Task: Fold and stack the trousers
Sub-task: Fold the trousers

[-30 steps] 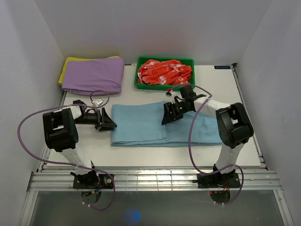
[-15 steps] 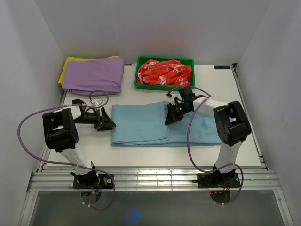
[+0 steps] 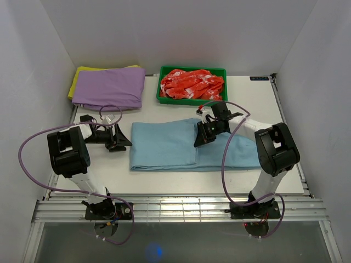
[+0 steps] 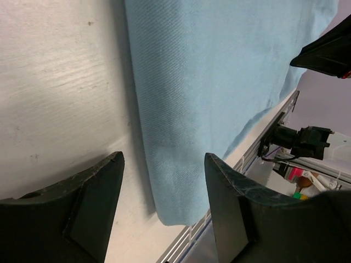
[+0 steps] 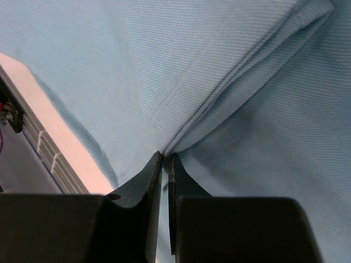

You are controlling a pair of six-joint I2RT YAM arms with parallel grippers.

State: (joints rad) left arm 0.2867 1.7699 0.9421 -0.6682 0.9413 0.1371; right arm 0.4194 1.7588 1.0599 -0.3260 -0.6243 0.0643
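The light blue trousers (image 3: 164,145) lie folded across the middle of the table, with a doubled layer on their left half. My right gripper (image 3: 201,140) is down at the right edge of that doubled layer. In the right wrist view its jaws (image 5: 165,156) are shut, with the layer's seamed edge of the trousers (image 5: 219,66) pinched at the tips. My left gripper (image 3: 126,144) rests low on the table just left of the trousers' left edge. In the left wrist view it (image 4: 164,159) stands open, and the near left corner of the trousers (image 4: 208,82) shows between the fingers, untouched.
A purple folded garment (image 3: 109,87) lies on a yellow cloth (image 3: 75,82) at the back left. A green tray (image 3: 192,101) holding red-and-white cloth (image 3: 192,83) stands behind the trousers. Metal rails (image 3: 175,208) run along the table's near edge.
My right gripper has shut on the edge of the upper layer and stayed almost in place. My left gripper has opened a little wider and drawn back slightly left.
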